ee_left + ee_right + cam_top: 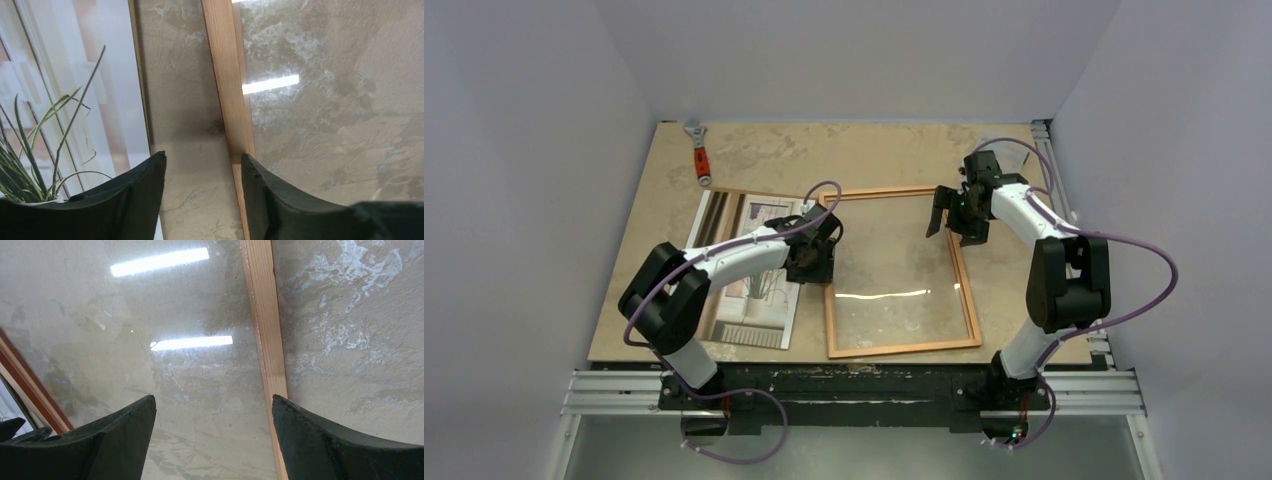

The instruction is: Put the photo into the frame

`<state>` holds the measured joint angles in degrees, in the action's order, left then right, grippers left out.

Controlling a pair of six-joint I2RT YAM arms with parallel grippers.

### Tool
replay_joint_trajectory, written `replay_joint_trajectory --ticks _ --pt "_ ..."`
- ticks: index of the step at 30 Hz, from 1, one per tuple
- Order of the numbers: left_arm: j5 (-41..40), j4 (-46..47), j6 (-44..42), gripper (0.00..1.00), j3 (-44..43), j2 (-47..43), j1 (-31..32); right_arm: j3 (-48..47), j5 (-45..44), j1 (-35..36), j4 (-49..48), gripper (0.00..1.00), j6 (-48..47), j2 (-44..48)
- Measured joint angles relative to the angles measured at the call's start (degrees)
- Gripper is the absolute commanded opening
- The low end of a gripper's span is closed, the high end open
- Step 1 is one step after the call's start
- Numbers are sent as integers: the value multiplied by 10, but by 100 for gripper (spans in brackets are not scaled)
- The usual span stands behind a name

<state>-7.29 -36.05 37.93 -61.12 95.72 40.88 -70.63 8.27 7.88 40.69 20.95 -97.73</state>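
Top view. Note the photo lying flat and face up near the left edge of the table, just beside the frame and wholly outside it. Note the frame flat at mid-table, toward the right edge, holding nothing but a glaring pane. See the left gripper low over the gap between print and left rail, and the right gripper hanging above the frame's far right corner. Disregard the orange wrench at the far left corner.

Left wrist view. See the left gripper partly parted, clasping nothing, with bare table between the tips. Find the photo under the left finger and the frame rail under the right one.

Right wrist view. See the right gripper spread wide and holding nothing, above the right rail and the pane.

Judged so: nothing of the insertion done. Left to do: grip the print, lift it, carry it over the rail, lay it square inside.
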Motion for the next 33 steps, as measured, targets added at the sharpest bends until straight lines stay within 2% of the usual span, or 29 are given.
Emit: replay_joint_trajectory --ticks 4,11,17,19,25,28,31,33 --pt "11 14 8 61 24 -19 1 12 0 0 -9 85 3 10" --pt "21 38 28 58 48 -59 -1 54 1 0 -28 85 13 52" --pt "25 62 46 27 48 -47 -3 63 4 0 -33 85 16 59" --pt "23 63 51 23 46 -30 -3 63 5 0 -35 85 16 59" --pt "14 59 63 24 12 3 2 63 9 0 -37 84 16 59" --pt "12 63 65 36 8 22 9 63 14 -1 -38 85 16 59" --pt "11 64 67 36 8 27 13 63 17 -1 -38 84 16 59" --pt "11 64 67 31 8 28 13 63 17 -1 -38 84 16 59"
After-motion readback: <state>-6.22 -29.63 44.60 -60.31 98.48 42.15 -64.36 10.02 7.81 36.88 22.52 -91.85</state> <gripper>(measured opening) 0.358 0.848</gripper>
